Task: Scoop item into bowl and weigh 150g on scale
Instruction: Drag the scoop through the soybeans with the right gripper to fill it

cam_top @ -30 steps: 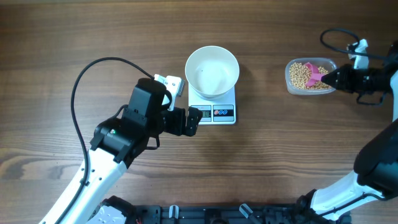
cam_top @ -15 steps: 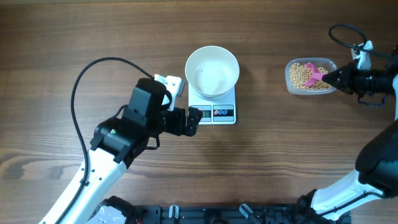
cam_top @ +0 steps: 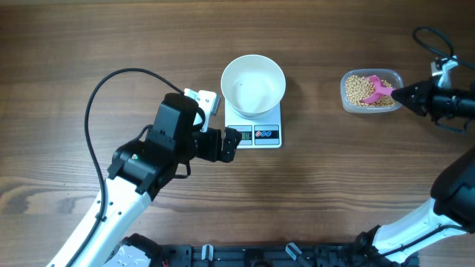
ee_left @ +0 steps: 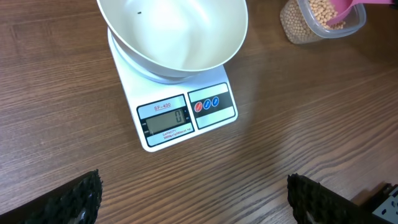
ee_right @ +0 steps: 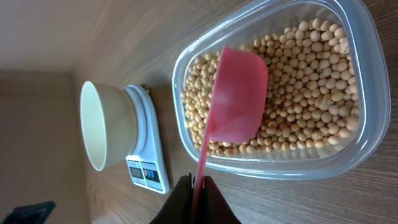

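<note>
From overhead: white bowl (cam_top: 253, 84) on the scale (cam_top: 260, 133), left gripper (cam_top: 231, 144) just beside it, jaws wide apart. From left wrist: scale display (ee_left: 165, 120) reading zero. From right wrist: right gripper (ee_right: 198, 185) clamped on pink scoop (ee_right: 237, 93) handle, cup among the beans (ee_right: 311, 112) in clear tub (ee_right: 354, 155).

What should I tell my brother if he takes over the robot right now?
The left fingers are open and empty, by the scale.
The right fingers are shut on the pink scoop. Its cup is over the beans in the clear tub, off to the right.
Done: the white bowl sits on the scale with no beans inside, and the display reads zero.
Left: scoop beans into the bowl until the scale reads 150 g.
</note>
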`<state>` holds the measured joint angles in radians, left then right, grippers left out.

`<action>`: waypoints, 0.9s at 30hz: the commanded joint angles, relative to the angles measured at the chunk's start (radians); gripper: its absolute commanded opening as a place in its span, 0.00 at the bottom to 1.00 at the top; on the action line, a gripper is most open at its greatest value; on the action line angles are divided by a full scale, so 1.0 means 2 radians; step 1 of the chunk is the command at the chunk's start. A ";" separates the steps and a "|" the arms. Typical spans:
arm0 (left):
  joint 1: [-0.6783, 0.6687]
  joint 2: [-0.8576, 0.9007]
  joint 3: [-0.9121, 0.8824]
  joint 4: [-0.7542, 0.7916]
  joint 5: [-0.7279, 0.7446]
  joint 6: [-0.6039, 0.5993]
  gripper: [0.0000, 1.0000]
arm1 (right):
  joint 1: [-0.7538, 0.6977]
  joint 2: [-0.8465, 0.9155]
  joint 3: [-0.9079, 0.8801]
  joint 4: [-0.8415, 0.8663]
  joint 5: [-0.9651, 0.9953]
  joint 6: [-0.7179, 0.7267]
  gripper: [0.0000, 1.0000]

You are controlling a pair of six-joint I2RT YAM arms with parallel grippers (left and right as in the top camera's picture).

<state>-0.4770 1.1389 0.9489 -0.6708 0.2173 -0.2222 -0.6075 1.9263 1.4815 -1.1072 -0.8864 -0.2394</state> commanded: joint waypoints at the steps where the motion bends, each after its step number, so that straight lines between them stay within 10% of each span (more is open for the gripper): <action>1: -0.001 0.003 0.000 0.000 -0.001 0.003 1.00 | -0.010 0.005 -0.002 -0.004 -0.037 -0.006 0.04; 27: -0.001 0.003 0.000 0.000 -0.001 0.003 1.00 | -0.060 0.005 -0.002 -0.059 -0.102 -0.067 0.04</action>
<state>-0.4770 1.1389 0.9489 -0.6704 0.2173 -0.2222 -0.7219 1.9263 1.4815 -1.2198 -1.0183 -0.3283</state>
